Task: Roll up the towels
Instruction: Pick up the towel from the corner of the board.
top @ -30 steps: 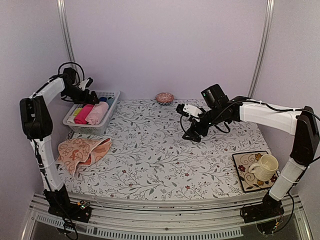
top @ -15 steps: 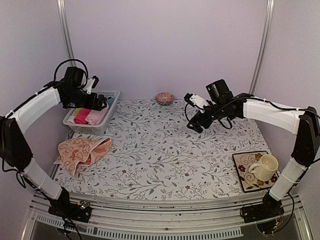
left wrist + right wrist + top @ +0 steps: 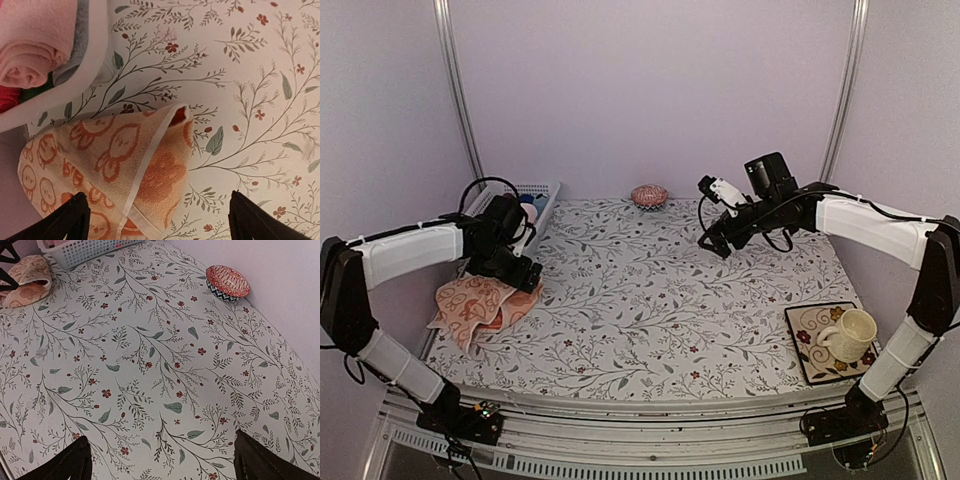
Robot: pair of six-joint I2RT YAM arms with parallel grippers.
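Top view: the left gripper [image 3: 517, 272], jaws wide open, hangs over the crumpled peach terry towel [image 3: 480, 305] on the floral tablecloth [image 3: 650, 320]; the right gripper [image 3: 710, 242] gapes empty mid-table. Left wrist: the rolled pink towel [image 3: 27, 55] lies with other rolled towels in a white plastic basket [image 3: 95, 55]. Right wrist: bare cloth between spread fingers [image 3: 70, 460].

The patterned towel [image 3: 125, 170] is peach-orange and cream, one rolled towel [image 3: 30, 55] plain pink, the tablecloth [image 3: 650, 300] white with sprigs.

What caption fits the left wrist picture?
Open left gripper hovers above crumpled peach-orange patterned cloth towel beside white plastic basket.
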